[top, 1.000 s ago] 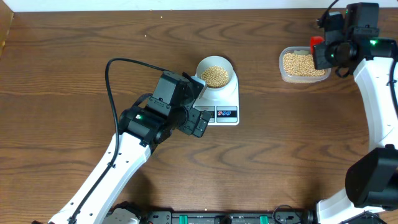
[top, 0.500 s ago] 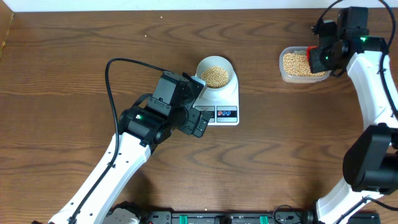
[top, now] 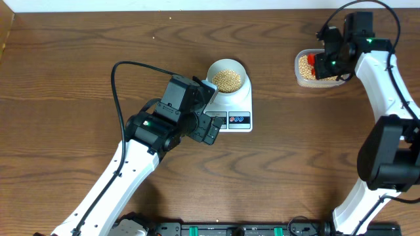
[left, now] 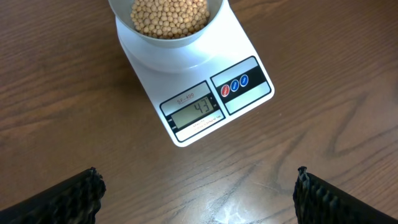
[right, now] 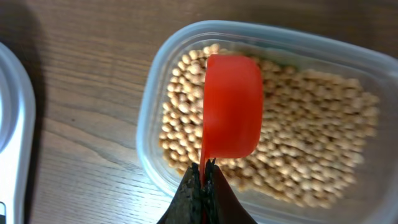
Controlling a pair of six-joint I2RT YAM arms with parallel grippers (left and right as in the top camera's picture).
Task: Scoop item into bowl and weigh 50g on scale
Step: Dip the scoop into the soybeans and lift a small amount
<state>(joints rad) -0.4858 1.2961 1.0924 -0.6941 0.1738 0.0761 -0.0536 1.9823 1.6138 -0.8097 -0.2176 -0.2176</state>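
Note:
The pale bowl (top: 227, 78) holds tan beans (left: 168, 15) and stands on the white scale (top: 237, 105). In the left wrist view the scale's display (left: 194, 111) reads 43. My left gripper (left: 196, 193) is open and empty above the table just in front of the scale. My right gripper (right: 203, 180) is shut on the handle of a red scoop (right: 231, 106), held turned on its side over the beans in the clear plastic tub (right: 149, 118). In the overhead view the scoop (top: 319, 63) is over the tub (top: 300, 74) at the far right.
The left arm's cable (top: 117, 85) loops over the table left of the scale. The table's back edge (top: 197, 10) runs just behind the tub and bowl.
My right arm has swung left with the red scoop, from the tub's right edge to over the beans in the tub. The left arm has not moved.

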